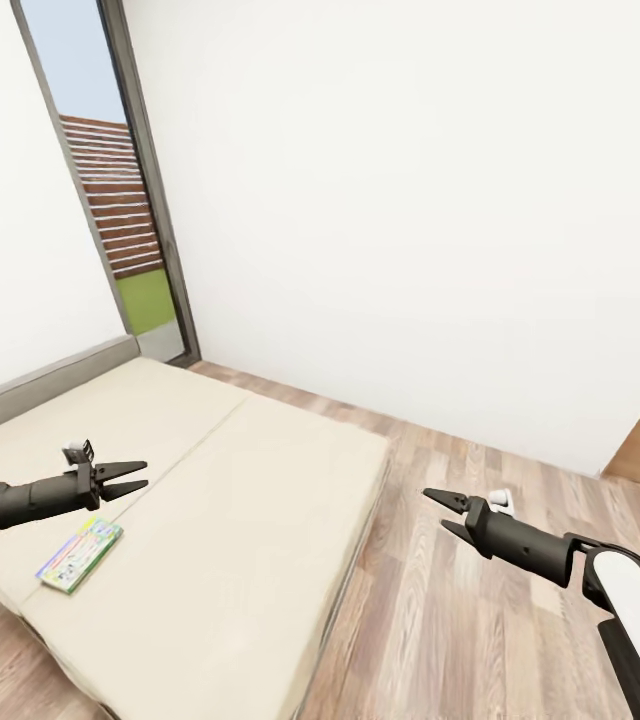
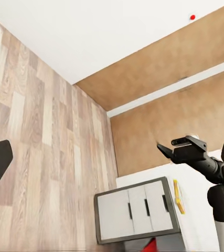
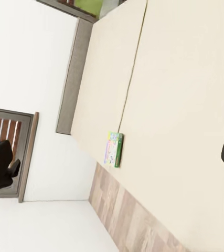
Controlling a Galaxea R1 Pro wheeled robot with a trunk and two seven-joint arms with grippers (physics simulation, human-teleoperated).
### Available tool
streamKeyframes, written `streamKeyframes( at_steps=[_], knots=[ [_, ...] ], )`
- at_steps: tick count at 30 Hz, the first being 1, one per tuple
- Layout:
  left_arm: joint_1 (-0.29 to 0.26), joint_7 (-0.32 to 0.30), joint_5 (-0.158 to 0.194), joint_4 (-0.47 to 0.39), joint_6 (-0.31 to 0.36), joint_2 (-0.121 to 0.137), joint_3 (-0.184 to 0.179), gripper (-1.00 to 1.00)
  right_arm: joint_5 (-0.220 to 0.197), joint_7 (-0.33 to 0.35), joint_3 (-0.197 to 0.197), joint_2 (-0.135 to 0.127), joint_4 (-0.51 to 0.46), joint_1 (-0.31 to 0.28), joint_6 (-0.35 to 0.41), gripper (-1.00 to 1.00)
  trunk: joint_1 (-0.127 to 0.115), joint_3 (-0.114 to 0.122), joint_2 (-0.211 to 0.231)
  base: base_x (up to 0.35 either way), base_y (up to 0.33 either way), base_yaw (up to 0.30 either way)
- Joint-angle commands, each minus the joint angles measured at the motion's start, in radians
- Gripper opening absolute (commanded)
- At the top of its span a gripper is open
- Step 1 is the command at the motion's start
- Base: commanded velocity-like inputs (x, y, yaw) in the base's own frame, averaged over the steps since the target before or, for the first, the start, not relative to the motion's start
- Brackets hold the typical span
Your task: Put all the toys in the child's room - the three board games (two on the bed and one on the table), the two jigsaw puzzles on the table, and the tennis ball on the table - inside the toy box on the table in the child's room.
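Board game [image 1: 79,554] on bed [image 1: 230,520], just below parted, empty left tool [image 1: 132,478]

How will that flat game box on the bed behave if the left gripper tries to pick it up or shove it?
The board game looks like a thin printed box, so probably stiff and light. It lies flat on the bed, leaving little edge to pinch; the open left gripper may need a tilted grasp. Pushed, it would likely slide rather than roll, and it sits near the mattress edge, so it could drop off.
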Motion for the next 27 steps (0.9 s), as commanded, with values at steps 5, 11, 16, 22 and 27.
streamKeyframes(
  at_steps=[5, 11, 16, 22, 27],
  knots=[
    [0.000, -0.004, -0.001, 0.000, 0.011, 0.000, 0.000, 1.00, -0.005, -0.005, -0.001, 0.000, 0.001, -0.001, 0.004, 1.00, 0.001, -0.002, -0.002, -0.001, 0.155, -0.278],
    [0.000, -0.004, -0.001, 0.000, 0.011, 0.002, 0.000, 1.00, -0.005, -0.005, -0.001, 0.000, 0.001, -0.001, 0.004, 1.00, 0.001, -0.002, -0.002, -0.063, 0.129, -0.278],
    [0.000, -0.004, -0.001, 0.000, 0.011, 0.001, 0.000, 1.00, -0.004, -0.006, -0.001, 0.000, 0.001, -0.001, 0.004, 1.00, 0.001, -0.002, -0.002, -0.137, 0.211, -0.279],
    [0.000, -0.004, -0.001, 0.000, 0.011, 0.000, 0.000, 1.00, -0.004, -0.006, -0.001, 0.000, 0.001, -0.001, 0.004, 1.00, 0.001, -0.002, -0.002, -0.077, 0.088, -0.279],
    [0.000, -0.004, -0.002, 0.000, 0.011, 0.000, 0.000, 1.00, -0.004, -0.006, -0.001, 0.000, 0.001, -0.001, 0.004, 1.00, 0.001, -0.002, -0.002, -0.140, 0.178, -0.148]
  ],
)
